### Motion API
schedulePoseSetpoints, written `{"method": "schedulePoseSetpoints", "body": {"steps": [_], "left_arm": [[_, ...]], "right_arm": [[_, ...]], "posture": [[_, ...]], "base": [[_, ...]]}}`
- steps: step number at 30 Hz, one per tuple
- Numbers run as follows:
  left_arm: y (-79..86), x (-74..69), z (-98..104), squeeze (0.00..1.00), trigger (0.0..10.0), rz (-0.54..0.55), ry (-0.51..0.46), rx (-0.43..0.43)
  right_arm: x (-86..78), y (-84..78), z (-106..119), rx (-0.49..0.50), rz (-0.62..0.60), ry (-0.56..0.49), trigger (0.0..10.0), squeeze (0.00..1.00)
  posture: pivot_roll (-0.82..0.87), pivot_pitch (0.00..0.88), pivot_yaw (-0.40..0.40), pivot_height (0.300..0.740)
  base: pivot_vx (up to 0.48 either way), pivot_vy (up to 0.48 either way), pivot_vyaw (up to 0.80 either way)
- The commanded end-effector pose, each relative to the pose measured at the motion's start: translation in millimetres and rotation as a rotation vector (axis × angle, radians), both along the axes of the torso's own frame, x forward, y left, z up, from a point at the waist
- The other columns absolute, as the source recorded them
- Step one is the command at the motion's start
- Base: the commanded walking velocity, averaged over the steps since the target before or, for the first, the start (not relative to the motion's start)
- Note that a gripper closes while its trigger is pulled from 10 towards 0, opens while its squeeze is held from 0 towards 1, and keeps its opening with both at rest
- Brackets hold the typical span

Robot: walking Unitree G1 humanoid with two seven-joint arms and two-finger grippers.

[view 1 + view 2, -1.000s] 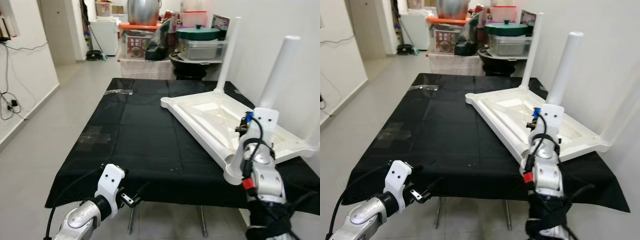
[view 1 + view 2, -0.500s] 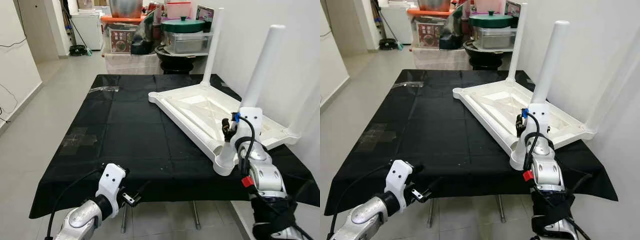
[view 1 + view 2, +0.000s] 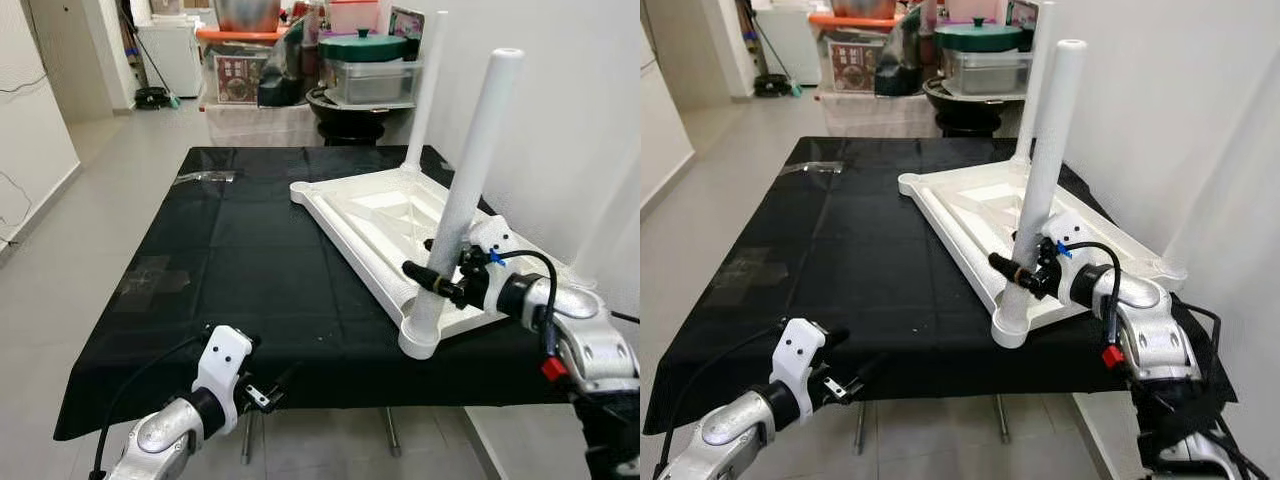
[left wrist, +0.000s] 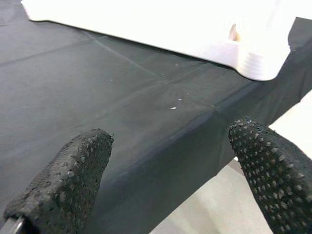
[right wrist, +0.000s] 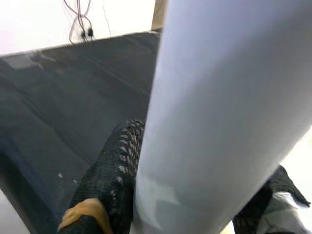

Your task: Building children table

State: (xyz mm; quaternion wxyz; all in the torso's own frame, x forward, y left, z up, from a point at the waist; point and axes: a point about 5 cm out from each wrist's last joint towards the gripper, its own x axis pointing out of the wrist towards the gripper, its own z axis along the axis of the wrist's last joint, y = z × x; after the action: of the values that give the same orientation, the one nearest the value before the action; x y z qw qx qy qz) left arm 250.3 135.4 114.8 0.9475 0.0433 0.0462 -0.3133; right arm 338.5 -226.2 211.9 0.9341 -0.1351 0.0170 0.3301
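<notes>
Tiled room, clutter of pots and storage boxes (image 3: 385,75) at the far end. A table under a black cloth (image 3: 250,260) fills the foreground.

The white plastic children's table top (image 3: 385,235) lies upside down on the cloth's right half, near the wall. One leg (image 3: 428,85) stands at the far corner. A second leg (image 3: 465,190) stands in the near corner socket, roughly upright.

The right gripper (image 3: 447,284) is clamped round the lower part of that near leg; the wrist view shows a finger (image 5: 109,175) on either side, pressed to the tube. The left gripper (image 4: 170,161) hangs low at the cloth's near edge, fingers spread wide, holding nothing.

Risks, as I judge them:
- Leg probably not fully seated; letting go early could let it lean or topple.
- Sideways push from the grip may slide the top toward the table edge, since nothing braces it.
- The smooth tube could slip in the fingers if twisted hard.
</notes>
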Motion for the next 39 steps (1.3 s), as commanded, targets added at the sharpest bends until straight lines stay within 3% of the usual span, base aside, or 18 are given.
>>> {"method": "schedulePoseSetpoints", "body": {"steps": [1, 6, 10, 11, 13, 15, 18, 21, 23, 24, 26, 27, 31, 32, 35, 37, 38, 39], "left_arm": [[2.4, -1.6, -2, 0.0, 10.0, 0.002, 0.011, 0.009], [4.9, -3.3, -2, 0.0, 10.0, 0.005, 0.013, 0.014], [2.3, -1.5, -2, 0.0, 10.0, -0.001, 0.011, 0.012], [2.3, -1.5, -2, 0.0, 10.0, -0.001, 0.011, 0.012], [0.9, -1.7, -2, 0.0, 10.0, -0.007, 0.013, 0.008], [0.6, -1.8, -2, 0.0, 10.0, -0.009, 0.014, 0.007], [0.8, -1.9, -2, 0.0, 10.0, -0.011, 0.016, 0.009], [0.0, -1.3, -3, 0.0, 10.0, -0.018, 0.021, 0.014], [-0.9, -0.8, -2, 0.0, 10.0, -0.019, 0.02, 0.012], [-1.1, -0.6, -2, 0.0, 10.0, -0.018, 0.019, 0.009], [-1.4, -0.6, -2, 0.0, 10.0, -0.017, 0.019, 0.009], [-1.5, -1.1, -3, 0.0, 10.0, -0.016, 0.021, 0.009], [-1.6, -2.8, -5, 0.0, 10.0, -0.013, 0.026, 0.01], [-1.8, -3.1, -6, 0.0, 10.0, -0.011, 0.027, 0.009], [-1.8, -3.1, -6, 0.0, 10.0, -0.011, 0.027, 0.009], [-1.7, -3.1, -5, 0.0, 10.0, -0.01, 0.027, 0.008], [-1.2, -3.1, -5, 0.0, 10.0, -0.009, 0.026, 0.008], [-1.2, -3.1, -5, 0.0, 10.0, -0.009, 0.026, 0.008]], "right_arm": [[6.1, 9.0, 1, 0.022, 0.008, -0.013, 0.0, 0.0], [17.3, -3.4, -3, 0.025, -0.153, -0.015, 0.0, 0.0], [25.5, -34.8, -24, 0.064, -0.648, 0.049, 0.0, 0.0], [25.5, -34.8, -24, 0.064, -0.648, 0.049, 0.0, 0.0], [17.6, -47.6, -34, 0.121, -0.945, 0.052, 0.0, 0.0], [13.6, -50.4, -37, 0.141, -1.034, 0.057, 0.0, 0.0], [5.3, -41.2, -43, 0.127, -1.098, 0.065, 0.0, 0.0], [-13.6, 16.7, -50, 0.134, -1.052, 0.093, 0.0, 0.0], [-13.1, 30.9, -47, 0.146, -1.009, 0.1, 0.0, 0.0], [-11.5, 34.1, -47, 0.146, -1.0, 0.102, 6.7, 0.0], [-8.3, 37.6, -44, 0.151, -0.982, 0.101, 6.7, 0.0], [-4.0, 40.9, -39, 0.146, -0.949, 0.084, 10.0, 0.0], [2.3, 38.7, -20, 0.179, -0.943, -0.02, 10.0, 0.0], [2.1, 29.9, -11, 0.191, -0.971, -0.091, 10.0, 1.0], [-2.2, 29.7, -8, 0.185, -0.987, -0.094, 10.0, 1.0], [1.2, 29.4, 0, 0.183, -0.881, -0.11, 10.0, 1.0], [5.2, 26.6, 9, 0.209, -0.77, -0.125, 10.0, 0.0], [5.2, 26.6, 9, 0.209, -0.77, -0.125, 10.0, 0.0]], "posture": [[0.07, 0.0, -0.061, 0.74], [0.07, 0.0, -0.057, 0.74], [0.06, 0.0, -0.048, 0.74], [0.06, 0.0, -0.048, 0.74], [0.06, 0.0, -0.046, 0.74], [0.06, 0.0, -0.046, 0.74], [0.06, 0.0, -0.042, 0.74], [0.06, 0.0, -0.045, 0.74], [0.06, 0.0, -0.046, 0.74], [0.06, 0.0, -0.046, 0.74], [0.06, 0.0, -0.048, 0.74], [0.06, 0.0, -0.049, 0.74], [0.06, 0.0, -0.052, 0.74], [0.06, 0.0, -0.052, 0.74], [0.06, 0.0, -0.052, 0.74], [0.06, 0.0, -0.055, 0.74], [0.06, 0.0, -0.058, 0.74], [0.06, 0.0, -0.058, 0.74]], "base": [[0.0, 0.0, 0.0], [0.0, 0.0, 0.0], [0.0, 0.0, 0.0], [0.0, 0.0, 0.0], [0.0, 0.0, 0.0], [0.0, 0.0, 0.0], [0.0, 0.0, 0.0], [0.0, 0.0, 0.0], [0.0, 0.0, 0.0], [0.0, 0.0, 0.0], [0.0, 0.0, 0.0], [0.0, 0.0, 0.0], [0.0, 0.0, 0.0], [0.0, 0.0, 0.0], [0.0, 0.0, 0.0], [0.0, 0.0, 0.0], [0.0, 0.0, 0.0], [0.0, 0.0, 0.0]]}}
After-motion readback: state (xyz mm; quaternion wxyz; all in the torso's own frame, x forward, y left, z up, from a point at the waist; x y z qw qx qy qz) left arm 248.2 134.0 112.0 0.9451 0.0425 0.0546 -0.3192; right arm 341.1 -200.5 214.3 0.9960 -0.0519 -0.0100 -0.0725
